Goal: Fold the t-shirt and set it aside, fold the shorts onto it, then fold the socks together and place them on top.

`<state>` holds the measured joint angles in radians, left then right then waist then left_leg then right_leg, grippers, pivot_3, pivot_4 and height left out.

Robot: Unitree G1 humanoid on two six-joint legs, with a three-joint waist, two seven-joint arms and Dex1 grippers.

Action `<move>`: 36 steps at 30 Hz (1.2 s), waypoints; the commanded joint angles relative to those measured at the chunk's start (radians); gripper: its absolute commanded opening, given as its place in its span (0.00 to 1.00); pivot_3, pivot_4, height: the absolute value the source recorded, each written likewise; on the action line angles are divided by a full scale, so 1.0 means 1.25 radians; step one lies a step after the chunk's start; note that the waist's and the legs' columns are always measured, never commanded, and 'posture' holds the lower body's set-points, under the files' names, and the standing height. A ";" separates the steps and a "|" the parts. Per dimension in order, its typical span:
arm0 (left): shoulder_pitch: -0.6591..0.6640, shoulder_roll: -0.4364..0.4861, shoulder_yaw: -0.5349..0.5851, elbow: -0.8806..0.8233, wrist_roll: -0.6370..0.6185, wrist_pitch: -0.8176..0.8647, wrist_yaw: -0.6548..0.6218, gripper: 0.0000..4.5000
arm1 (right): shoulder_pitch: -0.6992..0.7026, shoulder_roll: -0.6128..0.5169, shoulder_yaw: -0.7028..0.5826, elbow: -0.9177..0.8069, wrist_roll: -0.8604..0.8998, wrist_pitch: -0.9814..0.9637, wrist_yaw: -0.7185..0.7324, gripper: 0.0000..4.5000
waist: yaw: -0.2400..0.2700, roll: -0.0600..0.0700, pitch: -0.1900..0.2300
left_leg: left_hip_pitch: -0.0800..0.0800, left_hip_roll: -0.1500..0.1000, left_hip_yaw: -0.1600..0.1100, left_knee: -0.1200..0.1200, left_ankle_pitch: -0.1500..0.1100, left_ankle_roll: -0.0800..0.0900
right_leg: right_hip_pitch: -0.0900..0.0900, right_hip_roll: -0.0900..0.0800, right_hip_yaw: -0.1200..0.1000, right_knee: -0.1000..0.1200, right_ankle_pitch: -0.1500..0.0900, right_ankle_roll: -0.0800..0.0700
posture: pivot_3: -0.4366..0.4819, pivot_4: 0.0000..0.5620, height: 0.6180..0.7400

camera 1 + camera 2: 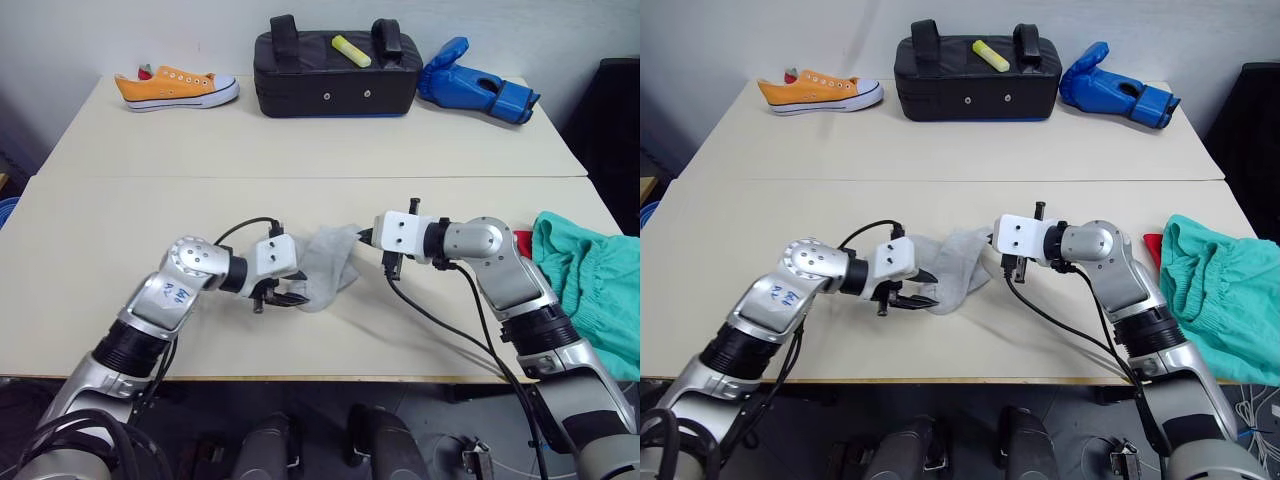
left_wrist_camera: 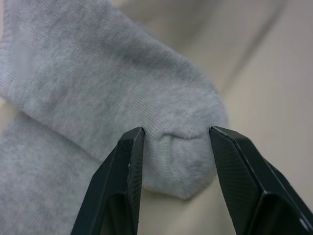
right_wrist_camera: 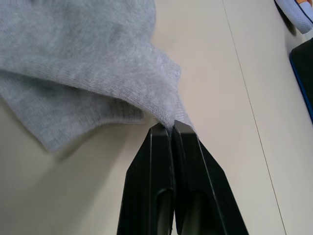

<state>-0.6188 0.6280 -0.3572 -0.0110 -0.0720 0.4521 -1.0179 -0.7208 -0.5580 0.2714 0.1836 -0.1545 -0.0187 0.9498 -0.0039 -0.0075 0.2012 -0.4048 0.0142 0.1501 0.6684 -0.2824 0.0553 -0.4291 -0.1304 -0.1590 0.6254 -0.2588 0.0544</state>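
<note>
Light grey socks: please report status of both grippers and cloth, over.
Left gripper jaws open around a light grey soft sock toe. Right gripper shut, pinching the other end. Teal cloth shorts wait aside. Nothing in the way.

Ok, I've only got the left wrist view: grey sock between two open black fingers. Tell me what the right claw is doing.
Observer: The right claw is shut, pinching an edge of the socks.
Operator: Say where the shorts are.
Observer: The shorts lie at the table's right edge, apart from the socks.
Operator: Report the t-shirt.
Observer: A bit of the t-shirt peeks out from under the shorts.
Operator: Confirm my claw.
Observer: The left claw straddles the socks' near end, open.
</note>
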 commanded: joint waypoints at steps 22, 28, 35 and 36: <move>-0.304 0.111 0.000 0.467 0.082 -0.394 -0.279 0.01 | 0.160 -0.084 -0.072 -0.270 0.053 -0.039 -0.018 0.00 | 0.003 0.000 0.000 | 0.000 -0.001 0.000 0.000 0.000 0.000 | 0.000 0.000 -0.001 -0.002 0.000 0.000 | 0.48 0.27 1.00; -0.452 0.030 -0.056 0.788 0.210 -0.638 -0.227 0.01 | 0.233 -0.045 0.024 -0.263 -0.135 -0.154 -0.154 0.00 | -0.001 -0.002 0.001 | -0.001 -0.001 0.001 0.000 0.000 0.000 | -0.001 0.001 -0.001 -0.001 0.000 0.000 | 0.48 0.27 1.00; -0.517 -0.014 -0.057 0.937 0.279 -0.733 -0.171 0.01 | 0.245 -0.012 0.072 -0.203 -0.215 -0.192 -0.217 0.00 | -0.003 -0.002 0.001 | -0.001 0.000 0.002 0.000 0.000 0.001 | -0.002 0.001 0.000 0.000 0.000 0.000 | 0.48 0.27 1.00; -0.519 -0.018 -0.053 0.945 0.282 -0.737 -0.170 0.01 | 0.243 -0.016 0.071 -0.200 -0.222 -0.196 -0.221 0.00 | -0.003 -0.003 0.001 | -0.001 0.000 0.002 0.000 0.000 0.001 | -0.002 0.001 0.000 0.000 0.000 0.000 | 0.48 0.27 1.00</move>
<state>-1.2392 0.5984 -0.4405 1.1562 0.2675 -0.4572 -1.2368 -0.4133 -0.5720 0.3684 -0.0613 -0.4236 -0.2442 0.6915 -0.0072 -0.0108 0.2023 -0.4062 0.0139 0.1525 0.6685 -0.2827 0.0562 -0.4310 -0.1294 -0.1596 0.6248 -0.2589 0.0549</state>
